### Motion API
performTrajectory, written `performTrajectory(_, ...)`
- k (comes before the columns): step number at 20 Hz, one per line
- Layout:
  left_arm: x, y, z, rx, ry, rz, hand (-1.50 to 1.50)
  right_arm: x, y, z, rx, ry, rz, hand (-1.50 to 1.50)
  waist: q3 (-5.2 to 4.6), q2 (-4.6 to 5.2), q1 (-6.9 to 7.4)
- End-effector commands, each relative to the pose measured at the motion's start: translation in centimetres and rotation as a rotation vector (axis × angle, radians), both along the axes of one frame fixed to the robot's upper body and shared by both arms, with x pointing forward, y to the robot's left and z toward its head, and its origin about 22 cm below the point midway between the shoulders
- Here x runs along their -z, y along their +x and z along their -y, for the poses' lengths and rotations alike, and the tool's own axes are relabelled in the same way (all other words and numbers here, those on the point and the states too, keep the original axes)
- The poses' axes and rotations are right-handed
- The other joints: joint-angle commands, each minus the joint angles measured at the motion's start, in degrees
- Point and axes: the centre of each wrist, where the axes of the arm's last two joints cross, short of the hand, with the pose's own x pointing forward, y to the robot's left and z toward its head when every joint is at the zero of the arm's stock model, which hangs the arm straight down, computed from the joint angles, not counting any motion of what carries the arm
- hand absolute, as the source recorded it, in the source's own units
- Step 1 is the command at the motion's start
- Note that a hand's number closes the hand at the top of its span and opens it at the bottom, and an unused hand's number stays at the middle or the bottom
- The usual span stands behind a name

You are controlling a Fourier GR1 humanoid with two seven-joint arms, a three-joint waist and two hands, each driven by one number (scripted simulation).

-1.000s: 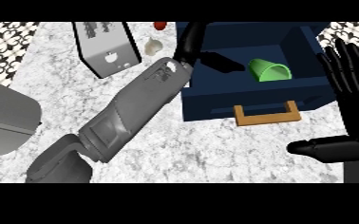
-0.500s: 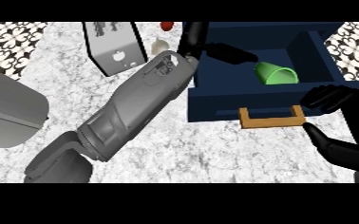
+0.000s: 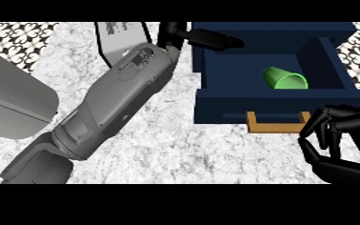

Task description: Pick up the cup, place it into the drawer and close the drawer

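A green cup (image 3: 285, 77) lies on its side inside the open navy drawer (image 3: 232, 107), toward its right half. My left forearm crosses the counter from the lower left. The left hand (image 3: 202, 38) is open, with straight fingers lying over the drawer's back left rim. My right hand (image 3: 329, 140) is at the lower right, in front of the drawer. Its fingers are curled, holding nothing, just right of the wooden handle (image 3: 275, 126).
A grey slotted appliance (image 3: 121, 34) stands at the back, left of the drawer. A rounded grey object (image 3: 21, 106) sits at the counter's left edge. Patterned tiles (image 3: 21, 40) show at the far left corner. Marble counter (image 3: 175, 148) spreads below the drawer.
My right hand has come down from beside the drawer's right wall to the front by the handle, fingers curling. The left hand has drawn back from near the cup to the back left rim; the cup has not moved.
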Motion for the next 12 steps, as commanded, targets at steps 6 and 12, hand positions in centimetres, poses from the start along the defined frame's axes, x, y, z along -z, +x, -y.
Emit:
performTrajectory(6,-0.7,-1.2,-8.2,-0.039,-0.06,-0.015,-1.5,2.5,0.6,-0.8,0.119,-0.172,-0.022,1.5,0.03,-0.18,1.55)
performTrajectory(12,0.8,-2.8,-12.3,-0.045,-0.09,-0.038,-1.5,4.3,3.5,-4.4,0.1,-0.366,0.05,1.5,0.01,0.18,1.73)
